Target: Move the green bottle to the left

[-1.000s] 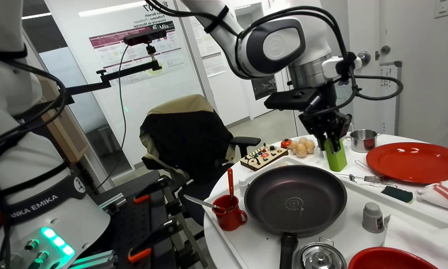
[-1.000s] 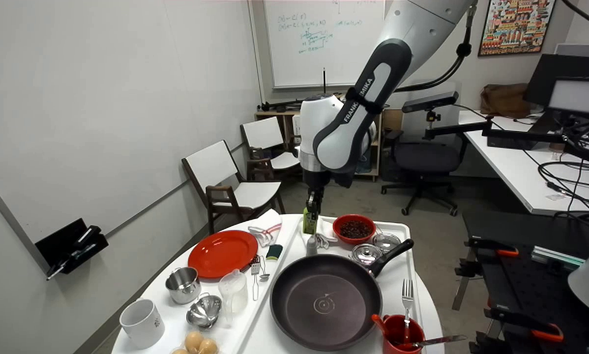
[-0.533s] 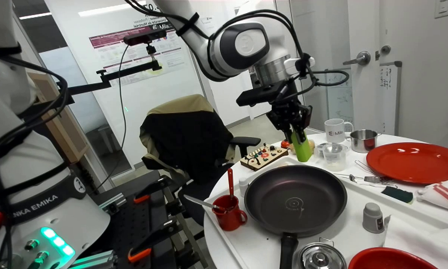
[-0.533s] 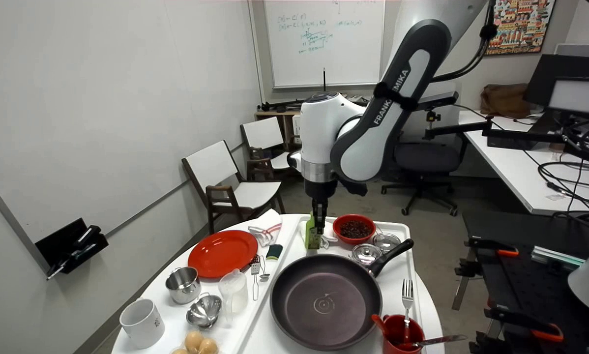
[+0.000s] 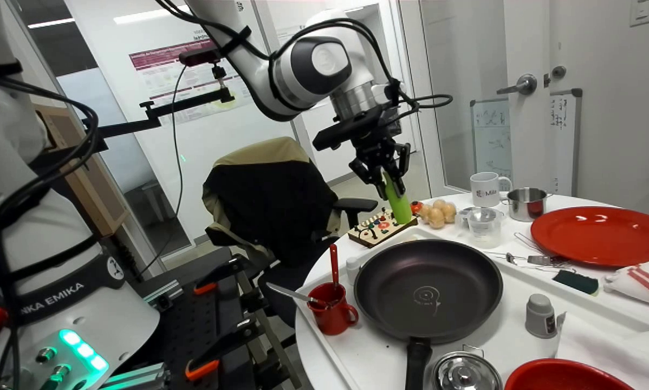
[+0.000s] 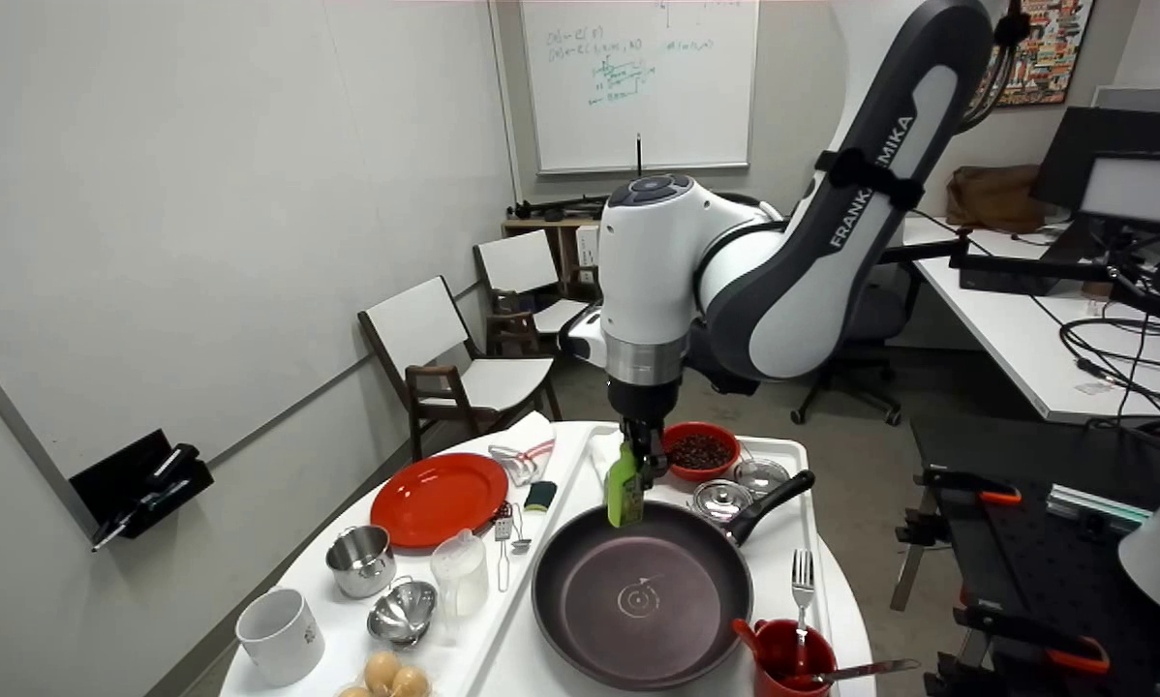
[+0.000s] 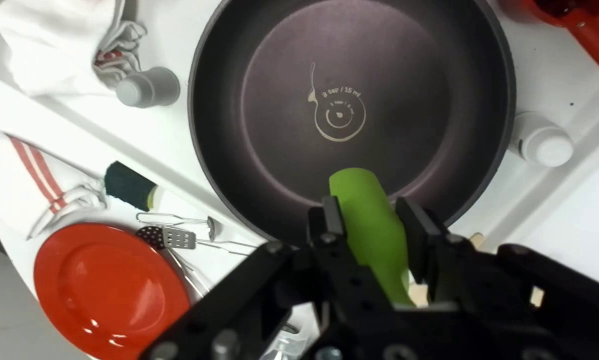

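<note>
Aloft, fingers pinch green bottle | white table, frying pan | whiteboard, chairs

Bright in both exterior views! Burning white along a light strip, glowing teal at the indicator lights. Over to the wrist view: glinting off the red plate, nearly bleached at right, blurred at the gripper.

The white-and-grey Franka Emika Panda arm slopes down from above in both exterior views and bends at its wrist, which angles slightly tilted to the Robotiq gripper, hanging in mid-air and pointing downward, its two black fingers roughly parallel, slightly apart and clamped in a grasp.
</note>
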